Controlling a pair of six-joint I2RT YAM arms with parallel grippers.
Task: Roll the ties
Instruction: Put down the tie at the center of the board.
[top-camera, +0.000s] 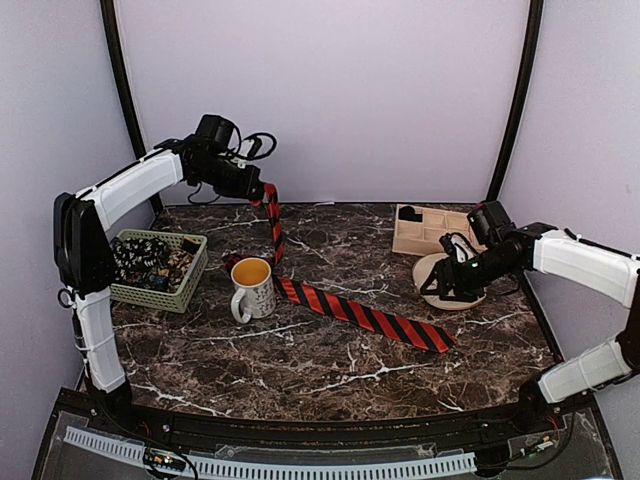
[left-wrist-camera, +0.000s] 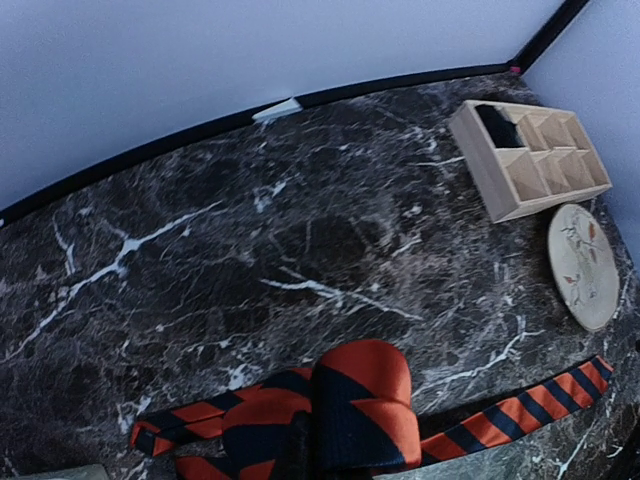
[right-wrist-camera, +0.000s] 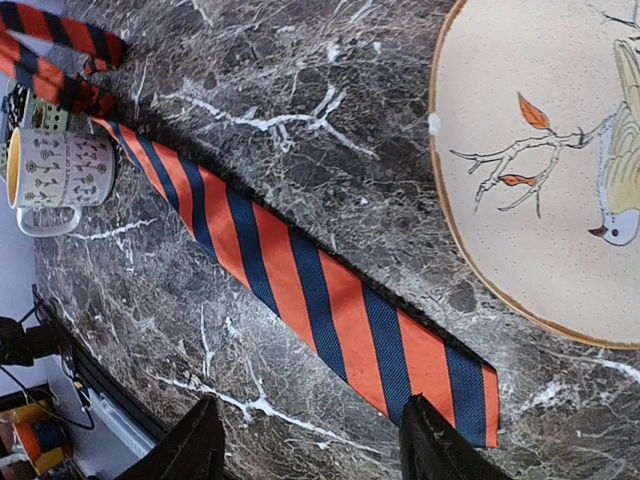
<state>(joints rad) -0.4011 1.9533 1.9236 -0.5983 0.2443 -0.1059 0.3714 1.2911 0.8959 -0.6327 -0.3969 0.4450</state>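
Left of the white patterned mug (top-camera: 252, 288), a green lattice basket (top-camera: 150, 296) holds dark dotted ties (top-camera: 150, 262). Above and behind the mug, the raised left gripper (top-camera: 262, 192) is closed on the narrow end of the striped tie (top-camera: 365, 317). From this claw the smooth red-and-black fabric hangs down to the marble-patterned table (top-camera: 300, 370), passes behind the mug and lies flat in a diagonal to its right. There the right gripper (right-wrist-camera: 312, 440) hovers with fingers spread and holds nothing, above the tie's wide end and beside a round cream plate (right-wrist-camera: 530, 200).
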